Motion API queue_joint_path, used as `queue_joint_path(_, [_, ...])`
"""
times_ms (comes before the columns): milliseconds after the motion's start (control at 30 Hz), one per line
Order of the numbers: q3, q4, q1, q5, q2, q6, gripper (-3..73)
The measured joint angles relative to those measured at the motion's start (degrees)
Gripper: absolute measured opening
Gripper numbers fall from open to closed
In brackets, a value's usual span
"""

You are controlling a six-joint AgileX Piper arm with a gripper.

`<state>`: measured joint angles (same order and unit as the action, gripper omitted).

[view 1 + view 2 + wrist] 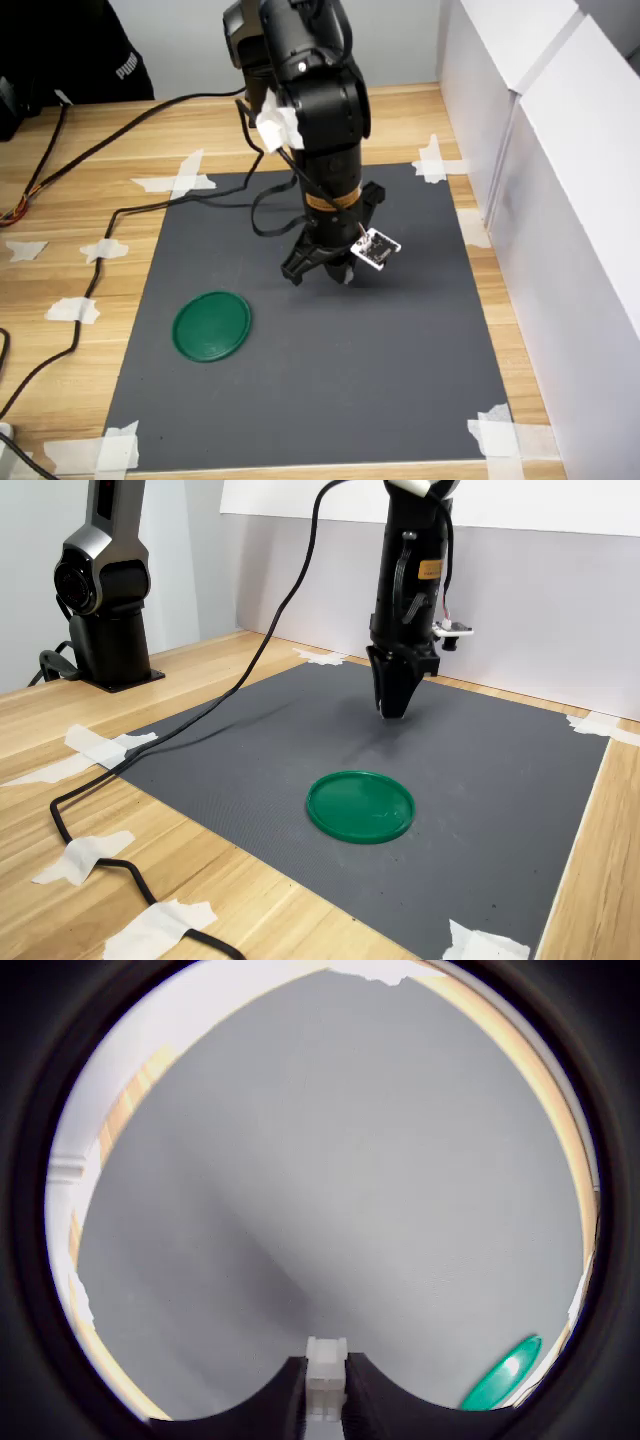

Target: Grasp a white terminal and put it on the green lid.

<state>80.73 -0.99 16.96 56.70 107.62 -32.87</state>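
In the wrist view, the white terminal (326,1352) is a tiny white block pinched between the two dark fingers of my gripper (327,1364), which is shut on it. The exterior views show my gripper (328,270) (392,708) pointing down over the middle of the grey mat (400,400), slightly above its surface; the terminal itself shows at the fingertips in the first of them. The green lid (211,325) (360,805) lies flat on the mat, to the gripper's lower left in the first exterior view and nearer the camera in the second exterior view. Its edge (502,1375) shows in the wrist view.
White tape pieces (178,180) hold the mat's corners to the wooden table (70,200). A black cable (120,215) trails over the table and onto the mat. White boxes (560,200) stand along the first exterior view's right. Another arm's base (105,600) stands at the second exterior view's left.
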Motion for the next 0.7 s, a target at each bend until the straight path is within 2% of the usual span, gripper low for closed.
queue_joint_path(300, [10.4, 1.0, -4.7, 12.0, -5.7, -4.6, 8.5])
queue_joint_path(533, [10.9, 1.0, -13.4, 12.8, -5.8, -7.4, 8.5])
queue_joint_path(700, [11.0, 1.3, -16.7, 11.1, -4.9, -9.2, 8.5])
